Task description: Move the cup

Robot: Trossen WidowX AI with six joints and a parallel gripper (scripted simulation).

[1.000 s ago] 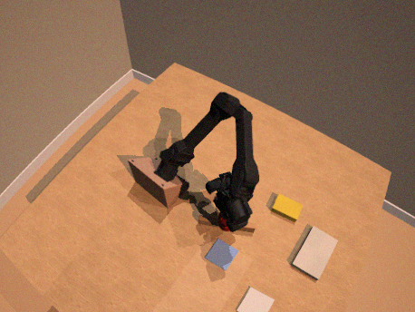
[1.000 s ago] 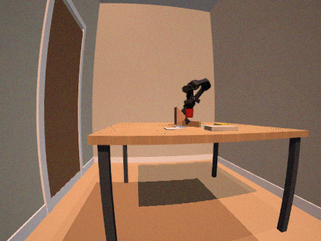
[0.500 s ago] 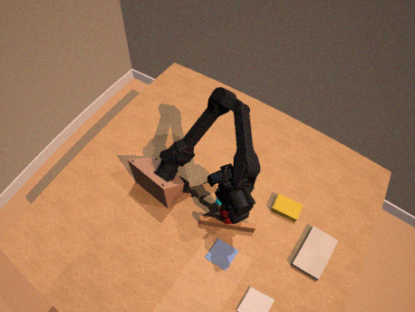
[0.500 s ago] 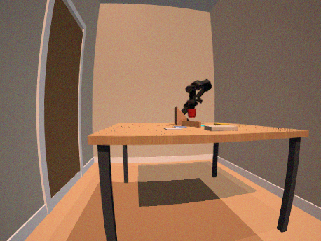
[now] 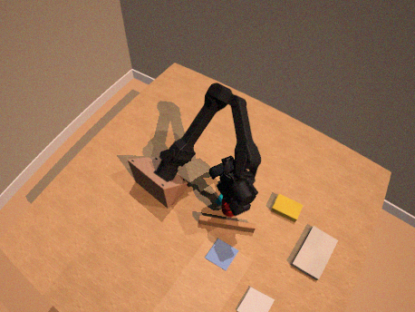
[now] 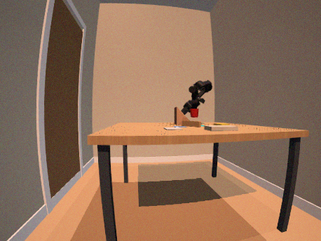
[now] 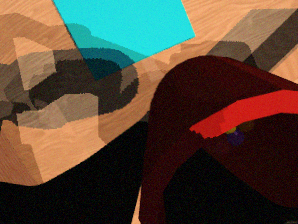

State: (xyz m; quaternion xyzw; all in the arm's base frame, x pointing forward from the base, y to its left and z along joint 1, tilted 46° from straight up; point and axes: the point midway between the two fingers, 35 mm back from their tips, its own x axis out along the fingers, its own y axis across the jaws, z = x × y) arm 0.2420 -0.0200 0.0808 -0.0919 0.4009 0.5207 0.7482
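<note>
Holding: the gripper [image 5: 228, 206] was clamped on the red cup [image 6: 194, 112], fingers pressed on its wall.
Cup place: it hung in the air above the table [image 6: 140, 134], upright in the exterior view, right of frame centre.
Cyan pad: in the wrist view the cyan pad [image 7: 120, 6] filled the upper left, with the cup's shadow on its lower edge.
Blue pad: the blue pad [image 5: 222, 254] lay below the arm in the top view.
Barrier: a low wooden bar [image 5: 226, 223] lay between the cup and the blue pad.
Marbles: I could not tell them clearly.
</note>
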